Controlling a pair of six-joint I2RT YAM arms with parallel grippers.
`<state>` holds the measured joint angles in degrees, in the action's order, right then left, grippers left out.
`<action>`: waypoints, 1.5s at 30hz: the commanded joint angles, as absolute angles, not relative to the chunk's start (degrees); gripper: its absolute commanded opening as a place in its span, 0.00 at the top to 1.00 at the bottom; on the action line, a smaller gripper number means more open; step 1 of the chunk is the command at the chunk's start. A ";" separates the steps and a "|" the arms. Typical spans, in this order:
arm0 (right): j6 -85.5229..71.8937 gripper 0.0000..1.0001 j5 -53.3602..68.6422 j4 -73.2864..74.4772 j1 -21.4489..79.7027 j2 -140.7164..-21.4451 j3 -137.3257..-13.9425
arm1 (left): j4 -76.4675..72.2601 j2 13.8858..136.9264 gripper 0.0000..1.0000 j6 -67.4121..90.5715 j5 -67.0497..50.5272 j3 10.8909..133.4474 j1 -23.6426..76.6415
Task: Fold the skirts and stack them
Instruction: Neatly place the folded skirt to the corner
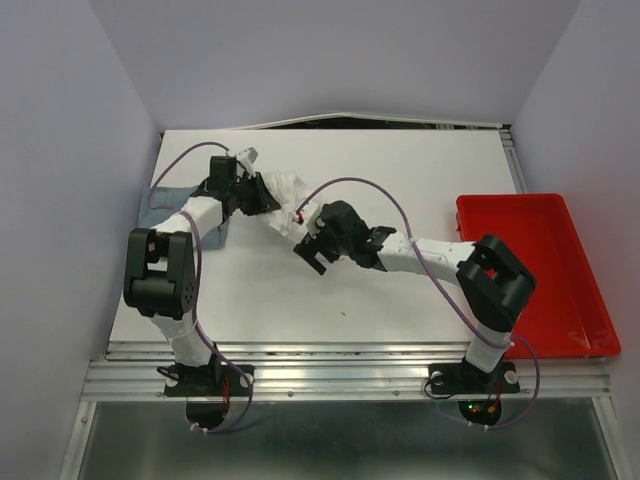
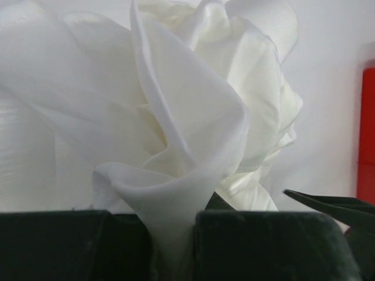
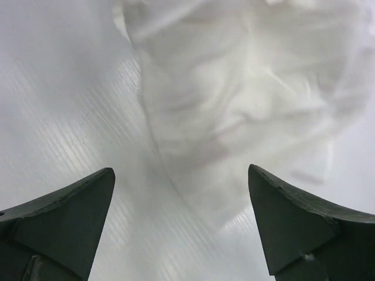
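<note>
My left jaws are closed on a fold of the white skirt (image 2: 193, 129), bunched far-centre on the tabletop (image 1: 400, 170), likely to lift it for spreading. My right jaws stand wide open, empty, near the cloth, seemingly for a second edge. The denim skirt (image 1: 162, 200) lies at the left edge.

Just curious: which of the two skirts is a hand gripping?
The white skirt, pinched in the left hand; the blue denim skirt lies ungripped on the table.
</note>
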<state>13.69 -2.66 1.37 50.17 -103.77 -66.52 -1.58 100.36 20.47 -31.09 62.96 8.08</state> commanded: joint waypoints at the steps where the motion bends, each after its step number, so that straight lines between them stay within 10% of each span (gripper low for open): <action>1: 6.08 0.00 3.76 6.50 45.63 -97.57 -67.24 | 9.92 95.19 1.00 7.23 -22.16 67.58 5.81; 24: 5.71 0.00 7.12 11.07 40.78 -94.39 -65.57 | 17.67 92.29 1.00 -8.26 -38.76 80.33 -21.18; 41: 7.03 0.00 9.84 14.50 40.78 -96.85 -66.97 | 11.69 94.75 1.00 -10.81 -28.06 72.95 -27.60; 45: 7.12 0.00 10.63 14.68 40.78 -96.86 -66.97 | 9.49 95.27 0.84 -12.12 -24.18 72.33 -27.60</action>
<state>6.61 9.10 14.68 40.53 -97.12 -64.14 14.28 95.50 -10.28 -29.54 72.73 -26.74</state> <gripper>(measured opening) 0.999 0.238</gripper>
